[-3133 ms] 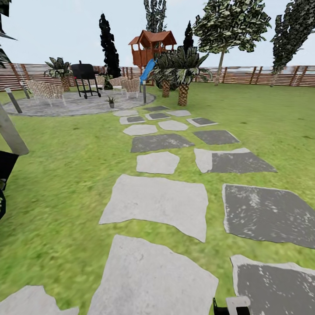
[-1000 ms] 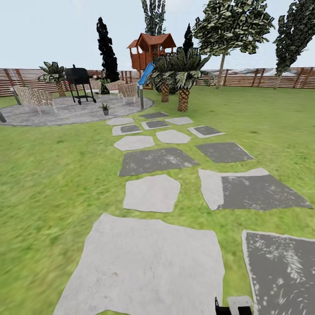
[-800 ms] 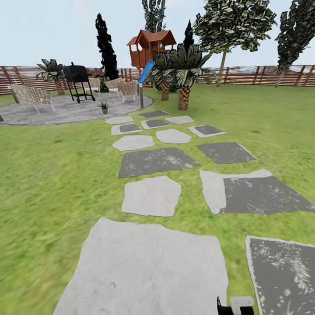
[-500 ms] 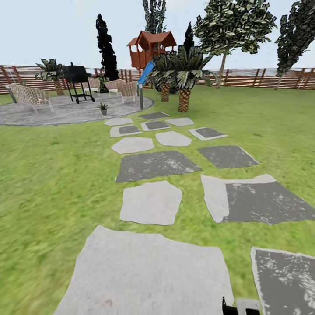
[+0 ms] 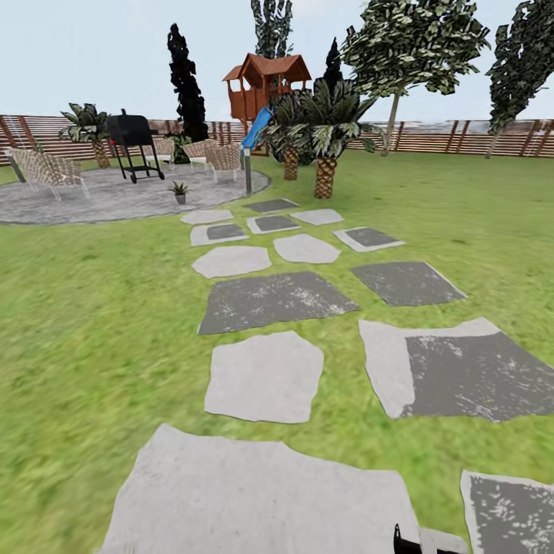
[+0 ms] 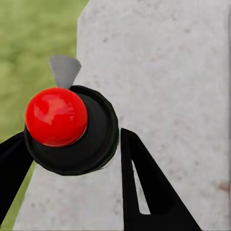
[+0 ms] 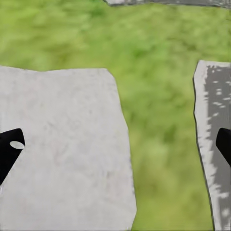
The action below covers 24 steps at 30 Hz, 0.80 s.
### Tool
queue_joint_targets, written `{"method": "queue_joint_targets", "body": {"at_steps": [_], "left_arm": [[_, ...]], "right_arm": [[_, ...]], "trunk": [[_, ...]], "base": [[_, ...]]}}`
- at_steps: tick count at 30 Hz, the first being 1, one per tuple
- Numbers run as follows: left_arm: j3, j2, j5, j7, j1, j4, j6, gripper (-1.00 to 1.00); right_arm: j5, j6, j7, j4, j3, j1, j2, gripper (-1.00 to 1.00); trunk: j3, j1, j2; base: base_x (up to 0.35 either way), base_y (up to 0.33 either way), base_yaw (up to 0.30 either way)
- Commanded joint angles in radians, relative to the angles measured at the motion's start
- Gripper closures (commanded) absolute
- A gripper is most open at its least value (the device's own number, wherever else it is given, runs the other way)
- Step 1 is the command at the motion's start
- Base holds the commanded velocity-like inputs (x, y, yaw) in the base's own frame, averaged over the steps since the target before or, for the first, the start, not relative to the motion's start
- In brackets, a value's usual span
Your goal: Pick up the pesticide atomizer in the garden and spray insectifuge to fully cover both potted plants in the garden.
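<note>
We see open lawn (image 5: 92, 323) and flat stepping stones (image 5: 265, 375) ahead of us, unobstructed. Far off, a grill (image 5: 132, 142), chairs (image 5: 45, 169), a post (image 5: 248, 171) and palms (image 5: 325, 131) crowd the patio (image 5: 115, 198) edge.

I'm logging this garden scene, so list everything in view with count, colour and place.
Stepping stones: many, pale and dark grey, running up the lawn.
Lawn: green, all around.
Patio: one, round, grey, far left.
Potted plant: one, green in a grey pot, on the patio's near edge.
Grill: one, black, on the patio.
Chairs: several, woven, pale, on the patio.
Playhouse: one, red-brown, with a blue slide, far centre.
Palms: dark green, centre.
Fence: brown slats, along the back.
Left tool: black, red knob between its fingers.
Right tool: black fingertips, wide apart.
</note>
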Motion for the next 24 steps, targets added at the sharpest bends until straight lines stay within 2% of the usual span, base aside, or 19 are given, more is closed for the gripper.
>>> {"method": "queue_joint_targets", "body": {"at_steps": [1, 14, 21, 24], "left_arm": [[0.005, 0.000, -0.010, 0.005, -0.001, 0.002, -0.004, 1.00], [0.003, 0.000, -0.010, 0.005, -0.001, 0.002, -0.004, 1.00], [0.003, 0.000, -0.010, 0.005, -0.001, 0.002, -0.004, 1.00], [0.003, 0.000, -0.010, 0.005, -0.001, 0.002, -0.004, 1.00]], "right_arm": [[0.011, -0.002, -0.006, 0.001, -0.005, -0.001, 0.000, -1.00], [0.011, -0.002, -0.006, 0.000, -0.005, -0.001, 0.000, -1.00], [0.011, -0.002, -0.006, 0.000, -0.005, -0.001, 0.000, -1.00], [0.011, -0.002, -0.006, 0.000, -0.005, -0.001, 0.000, -1.00]], "trunk": [[-0.001, 0.000, 0.000], [-0.001, 0.000, 0.000], [-0.001, 0.000, 0.000], [-0.001, 0.000, 0.000]], "base": [[0.340, 0.000, 0.000], [0.340, -0.042, 0.007], [0.337, -0.131, 0.222], [0.312, -0.184, 0.067]]}}
